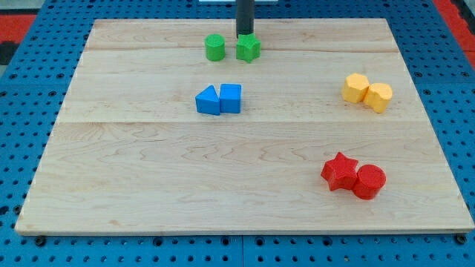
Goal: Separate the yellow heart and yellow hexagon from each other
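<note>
On the wooden worktop (pixel 148 193), toward the view's top and left of centre, a green cylinder (pixel 214 47) stands just beside a green block (pixel 249 49) of unclear shape. The rod's tip (pixel 244 35) sits at the far edge of that second green block, apparently touching it from the view's top. The arm carries no fingers, so there is nothing to open or close. Below them, a blue triangle (pixel 208 100) and a blue cube (pixel 231 98) touch each other. Further toward the view's right, the yellow hexagon (pixel 355 87) and the yellow heart (pixel 379 97) lie pressed together, side by side; which one is the heart is hard to tell for sure. Lower right, a red star (pixel 340 171) touches a red cylinder (pixel 369 182). Judging by this, the separation is not yet begun: the tip is well apart from the yellow pair and must cross the board to reach them.
</note>
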You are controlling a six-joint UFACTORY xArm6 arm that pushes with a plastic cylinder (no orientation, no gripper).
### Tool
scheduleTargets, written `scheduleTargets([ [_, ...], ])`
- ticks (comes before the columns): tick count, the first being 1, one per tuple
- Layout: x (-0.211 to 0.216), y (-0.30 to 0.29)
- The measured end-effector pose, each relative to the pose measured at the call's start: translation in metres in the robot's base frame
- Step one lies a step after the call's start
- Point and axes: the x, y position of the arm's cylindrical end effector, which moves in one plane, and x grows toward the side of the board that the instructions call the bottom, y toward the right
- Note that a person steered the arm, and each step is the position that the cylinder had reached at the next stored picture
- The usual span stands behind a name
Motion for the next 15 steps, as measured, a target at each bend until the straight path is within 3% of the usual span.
scheduleTargets([
  [1,-0.007,0.027],
  [2,0.0,0.129],
  [3,0.061,0.185],
  [4,0.147,0.198],
  [5,0.166,0.21],
  [9,0.202,0.082],
  [10,0.135,0.049],
  [11,0.141,0.045],
  [12,0.19,0.053],
  [13,0.181,0.014],
  [14,0.126,-0.019],
  [15,0.124,-0.014],
])
